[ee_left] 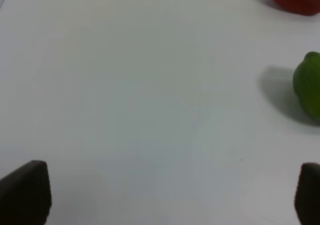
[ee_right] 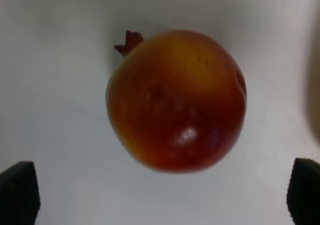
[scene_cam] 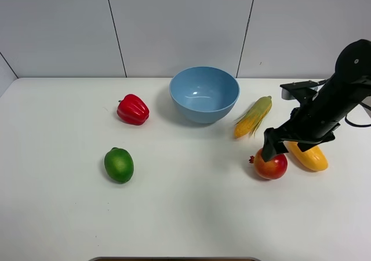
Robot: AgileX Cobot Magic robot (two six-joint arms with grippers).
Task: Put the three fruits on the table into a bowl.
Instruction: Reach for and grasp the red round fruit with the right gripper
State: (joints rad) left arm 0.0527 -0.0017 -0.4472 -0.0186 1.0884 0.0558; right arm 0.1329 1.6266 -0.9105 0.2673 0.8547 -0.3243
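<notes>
Right gripper (ee_right: pixel 161 194): spread fully wide, gripping nothing. Directly under it, centred between the fingertips: round red-yellow pomegranate (ee_right: pixel 175 100) with a small crown, on the plain white tabletop (scene_cam: pixel 191 214), front-right of the deep light-blue bowl (scene_cam: pixel 204 111). No long axis to match; probably calls for a straight drop. Left gripper (ee_left: pixel 160 192): equally wide, empty.

the deep light-blue bowl (scene_cam: pixel 203 113) stands upright at the back of the white table (scene_cam: pixel 185 214). the glossy green lime (scene_cam: pixel 119 165) lies well apart on the left. on the right the red-yellow pomegranate (scene_cam: pixel 271 166), crown pointing sideways, rests just beside the yellow-orange mango (scene_cam: pixel 310 156).
</notes>
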